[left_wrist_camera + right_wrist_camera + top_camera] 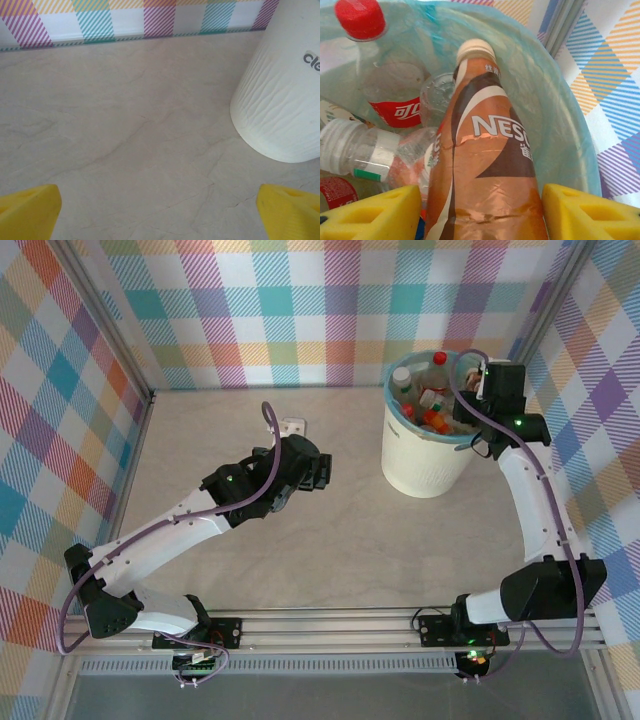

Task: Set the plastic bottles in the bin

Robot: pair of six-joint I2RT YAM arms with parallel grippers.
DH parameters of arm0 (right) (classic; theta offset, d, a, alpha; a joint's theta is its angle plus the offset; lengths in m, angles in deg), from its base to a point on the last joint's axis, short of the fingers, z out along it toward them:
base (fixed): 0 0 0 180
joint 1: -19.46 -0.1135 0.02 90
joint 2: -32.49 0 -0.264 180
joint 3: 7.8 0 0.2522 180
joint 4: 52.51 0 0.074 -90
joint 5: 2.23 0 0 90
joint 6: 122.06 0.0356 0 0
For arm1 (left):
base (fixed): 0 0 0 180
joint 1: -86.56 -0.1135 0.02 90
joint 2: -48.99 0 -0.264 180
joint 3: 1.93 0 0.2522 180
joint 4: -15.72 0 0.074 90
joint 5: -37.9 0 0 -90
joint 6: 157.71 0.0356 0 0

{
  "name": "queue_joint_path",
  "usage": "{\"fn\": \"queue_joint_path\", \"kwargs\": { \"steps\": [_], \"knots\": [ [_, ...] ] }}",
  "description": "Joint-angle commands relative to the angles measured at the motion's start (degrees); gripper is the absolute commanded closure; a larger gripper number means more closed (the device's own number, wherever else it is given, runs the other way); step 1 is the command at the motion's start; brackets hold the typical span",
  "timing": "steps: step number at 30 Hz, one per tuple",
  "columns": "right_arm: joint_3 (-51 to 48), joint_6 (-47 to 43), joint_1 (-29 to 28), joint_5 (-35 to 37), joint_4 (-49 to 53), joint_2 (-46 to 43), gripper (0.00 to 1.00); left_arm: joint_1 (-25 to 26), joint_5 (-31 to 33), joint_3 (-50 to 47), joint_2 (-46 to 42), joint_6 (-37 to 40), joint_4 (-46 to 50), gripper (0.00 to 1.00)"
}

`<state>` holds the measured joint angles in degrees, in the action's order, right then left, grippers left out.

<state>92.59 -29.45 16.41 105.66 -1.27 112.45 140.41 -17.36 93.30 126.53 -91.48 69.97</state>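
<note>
While right gripper [482, 212] pinches brown Nescafé bottle [485, 150] near base, cap pointing into bin [430, 465] at far-right corner of table [350, 560], left gripper [160, 210] hangs spread, empty, over table centre. Bottle likely light, thin-walled, slick-labelled, crushable: hold mid-body, gently.

Lettering you can read here:
"NESC" on the brown bottle [485, 170], white Chinese characters on the red label [396, 113] of the clear bottle [390, 77], "cle" on the bin [280, 95].
</note>
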Motion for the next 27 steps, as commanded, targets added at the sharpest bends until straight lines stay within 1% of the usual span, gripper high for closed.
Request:
{"fn": "queue_joint_path", "kwargs": {
  "steps": [1, 4, 8, 11, 13, 15, 16, 19, 21, 24, 27],
  "knots": [
    [1.97, 2.40, 0.25, -3.54, 1.59, 0.22, 0.35, -0.49, 0.68, -0.14, -0.72, -0.70, 1.26, 0.00],
    [3.87, 2.22, 0.27, -3.98, 2.10, -0.91, 0.31, -0.49, 1.15, -0.07, -0.98, -0.39, 1.28, 0.00],
    [7.66, 2.13, 0.26, -4.22, 3.22, -3.71, 0.16, -0.60, 3.17, -0.10, -1.24, 0.62, 1.26, 0.00],
    [8.19, 2.30, 0.30, -4.27, 2.25, -7.76, 0.13, -1.16, 6.06, -1.14, -2.22, 2.06, 0.29, 0.00],
    [6.22, 2.35, 0.28, -4.46, 0.47, -11.77, 0.12, -2.16, 8.05, -2.58, -3.48, 3.37, -1.52, 0.00],
    [0.64, 2.21, 0.31, -5.67, -3.99, -17.16, 0.12, -3.70, 10.22, -5.16, -5.25, 4.68, -4.46, 0.00],
    [-3.89, 2.37, 0.28, -6.43, -7.15, -20.62, 0.12, -4.92, 11.11, -6.99, -6.39, 5.14, -6.38, 0.00],
    [-16.45, 2.54, 0.31, -7.48, -14.15, -29.99, 0.13, -9.96, 12.72, -13.36, -9.95, 6.23, -12.33, 0.00],
    [-22.34, 2.60, 0.26, -8.95, -14.74, -34.35, 0.14, -14.29, 13.34, -18.27, -12.45, 7.04, -16.38, 0.00],
    [-28.48, 3.25, 0.28, -12.52, -11.85, -38.48, 0.15, -20.81, 13.60, -26.16, -16.16, 9.82, -23.55, 0.00],
    [-36.64, 5.07, 0.16, -16.82, -12.17, -41.86, 0.15, -26.10, 10.46, -35.11, -19.27, 15.11, -34.68, 0.00]
  ]
}}
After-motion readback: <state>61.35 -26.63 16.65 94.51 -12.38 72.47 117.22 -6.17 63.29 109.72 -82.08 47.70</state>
